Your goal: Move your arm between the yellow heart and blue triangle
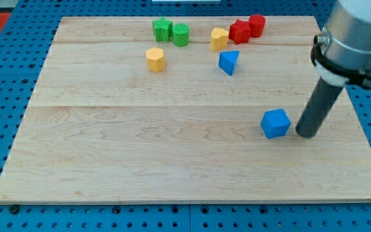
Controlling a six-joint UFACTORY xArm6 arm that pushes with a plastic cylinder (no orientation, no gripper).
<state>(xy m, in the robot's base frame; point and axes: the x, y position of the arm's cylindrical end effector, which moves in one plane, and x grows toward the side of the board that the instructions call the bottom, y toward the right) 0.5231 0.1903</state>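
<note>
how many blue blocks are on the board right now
2. A blue triangular block sits near the view's top, just below the yellow heart-shaped block. A blue cube block sits lower toward the view's right, immediately left of my tip. None appear hidden.

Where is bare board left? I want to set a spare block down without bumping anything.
The view's left and bottom are bare, left of the blue cube and below the yellow hexagon. My tip stands just right of the cube. The view's top is crowded from the green star to the red cylinder.
</note>
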